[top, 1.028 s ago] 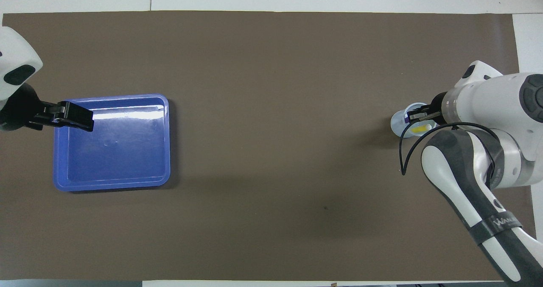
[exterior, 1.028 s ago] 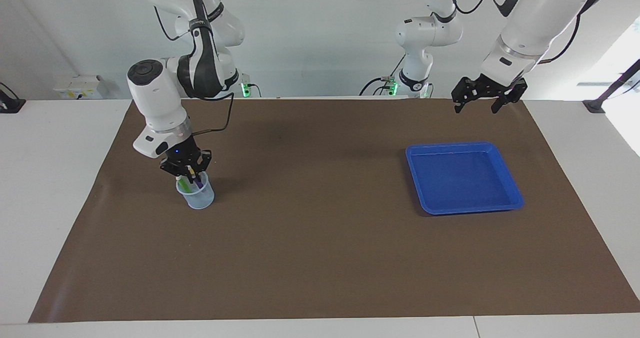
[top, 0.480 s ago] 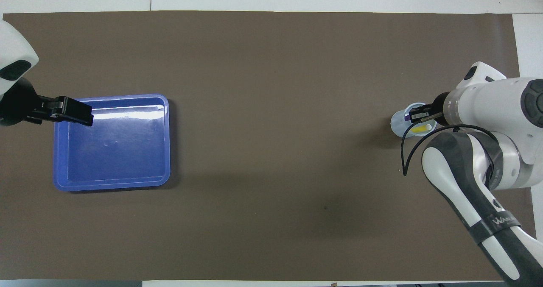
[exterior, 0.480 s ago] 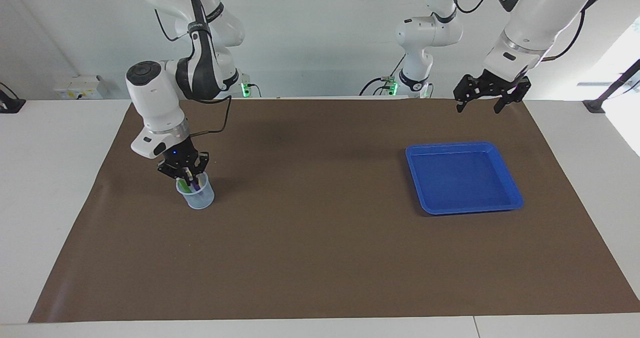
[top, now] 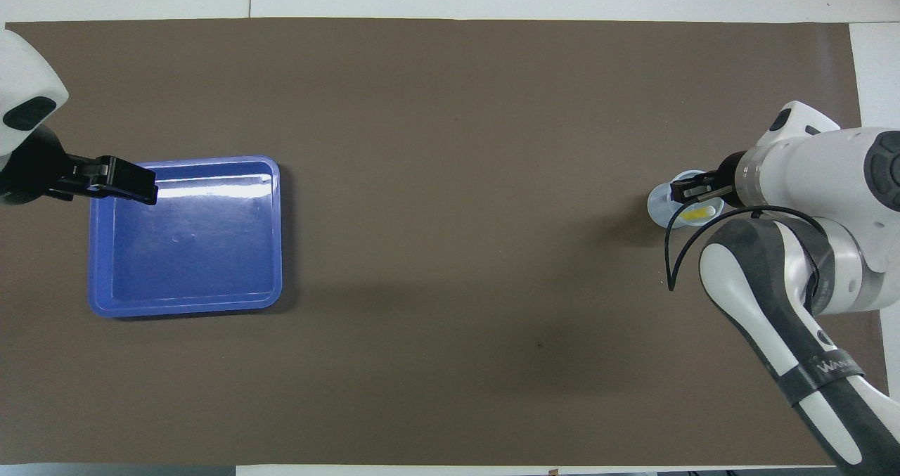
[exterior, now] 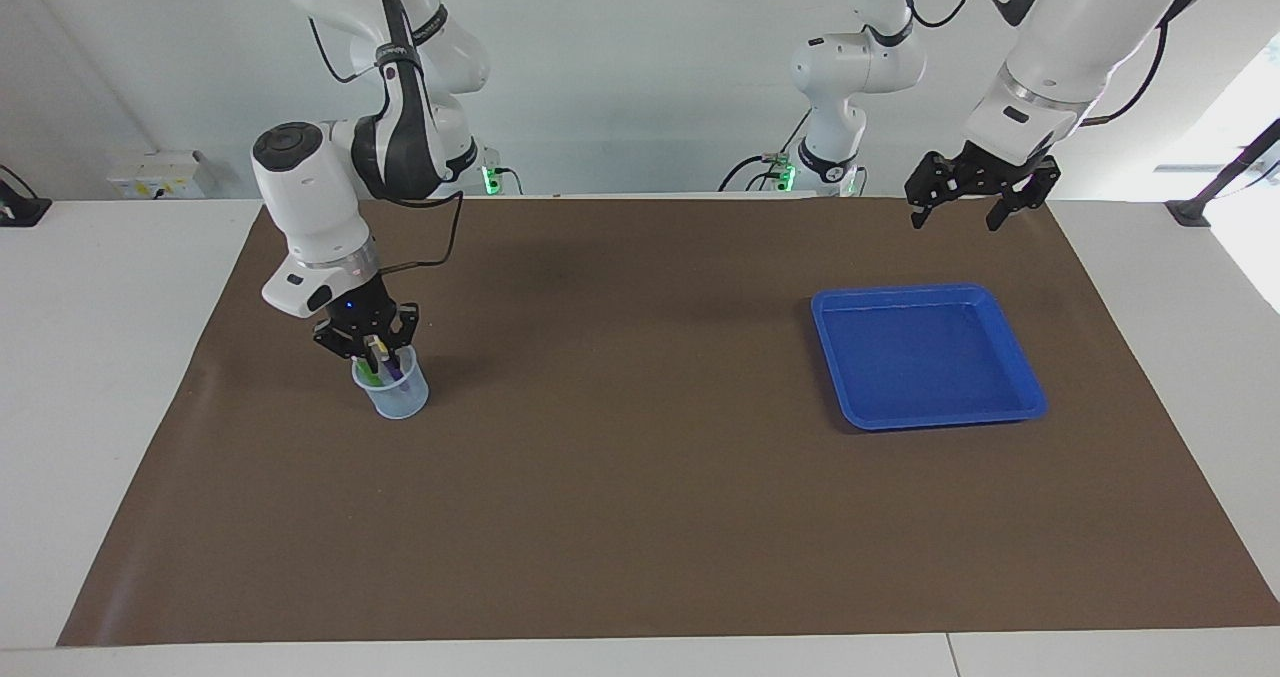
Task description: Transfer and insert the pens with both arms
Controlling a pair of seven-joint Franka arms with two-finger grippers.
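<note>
Main risk sits at the right tool (exterior: 375, 349): it hangs right at the mouth of the clear cup (exterior: 392, 392), among the pen tops; its tips are parted, can't tell whether they are still moving, so a lift now could drag a pen out or, if a tip catches the rim, tip the light cup; the pens lean rather than stand straight, so a sideways exit could knock them; judgement only. Left tool (exterior: 968, 190) is wide and empty, waiting up in the air over the brown mat (exterior: 640, 517) at about 12 o'clock of the blue tray (exterior: 1035, 402); little risk there. Cup is toward the right arm's end of the worktop (exterior: 100, 407), at roughly 9 o'clock of the tray in the facing view, well apart from it. Count: green pen (exterior: 366, 373) one, yellow one, purple pen (exterior: 397, 369) one, all three in the cup; cup one; tray one, nothing visible in it; arms two, tools two.
</note>
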